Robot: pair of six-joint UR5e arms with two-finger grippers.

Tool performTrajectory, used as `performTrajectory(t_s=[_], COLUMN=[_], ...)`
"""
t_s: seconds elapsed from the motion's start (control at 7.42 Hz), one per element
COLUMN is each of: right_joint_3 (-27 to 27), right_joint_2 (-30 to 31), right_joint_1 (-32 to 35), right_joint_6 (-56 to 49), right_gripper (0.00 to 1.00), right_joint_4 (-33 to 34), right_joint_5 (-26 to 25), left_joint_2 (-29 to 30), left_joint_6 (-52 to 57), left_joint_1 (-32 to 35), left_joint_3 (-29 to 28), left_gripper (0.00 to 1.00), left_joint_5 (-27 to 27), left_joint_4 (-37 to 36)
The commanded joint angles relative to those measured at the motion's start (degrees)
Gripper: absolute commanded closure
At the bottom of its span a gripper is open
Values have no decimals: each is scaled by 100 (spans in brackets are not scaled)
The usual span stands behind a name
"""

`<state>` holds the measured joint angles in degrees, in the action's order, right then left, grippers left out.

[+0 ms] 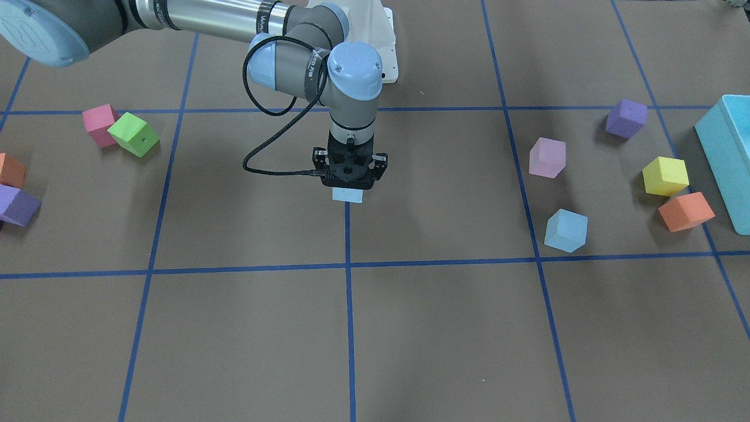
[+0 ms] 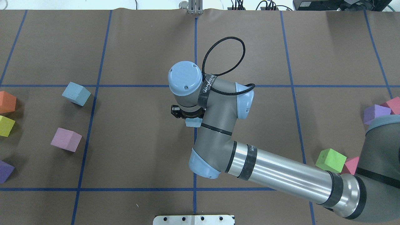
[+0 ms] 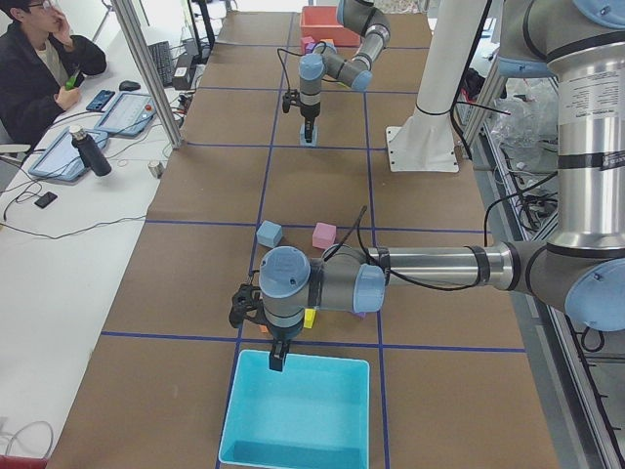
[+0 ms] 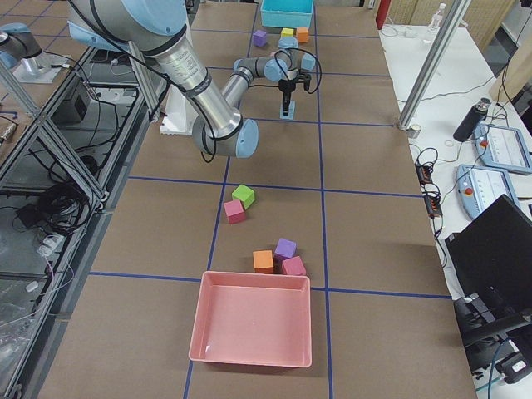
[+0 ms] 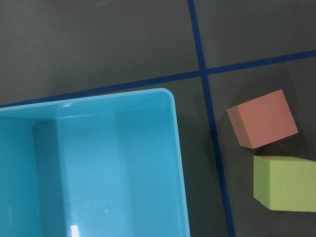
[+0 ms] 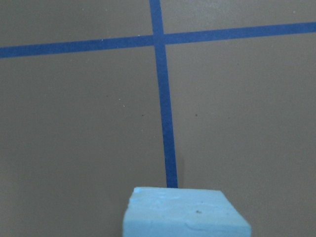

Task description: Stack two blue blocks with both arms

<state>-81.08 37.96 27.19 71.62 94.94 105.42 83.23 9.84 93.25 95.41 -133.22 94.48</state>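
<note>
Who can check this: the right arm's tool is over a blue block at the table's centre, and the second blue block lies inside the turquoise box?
Not quite. The second blue block lies on the table, outside the turquoise box; the exterior front-facing view shows it. The right tool is over the other blue block at the centre.

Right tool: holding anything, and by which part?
A blue block sits under the right tool, top hidden; a hold on its sides looks likely, but cannot be confirmed.
</note>
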Motion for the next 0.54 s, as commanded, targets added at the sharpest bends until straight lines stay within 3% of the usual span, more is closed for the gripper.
performTrajectory(t_s=[0.0, 0.4], right_joint_3=[74, 285], right_joint_2=[71, 80], right_joint_1=[-38, -73], right_joint_6=[-148, -131], right_gripper=[60, 44], right_joint_4=[-193, -573], right_joint_5=[-4, -4], left_joint_2=[0, 0], left_joint_6=[0, 0], left_joint_1=[0, 0], left_joint_3=[4, 4], left_gripper=[2, 2], left_joint_5=[-2, 7], left_joint_4=[0, 0])
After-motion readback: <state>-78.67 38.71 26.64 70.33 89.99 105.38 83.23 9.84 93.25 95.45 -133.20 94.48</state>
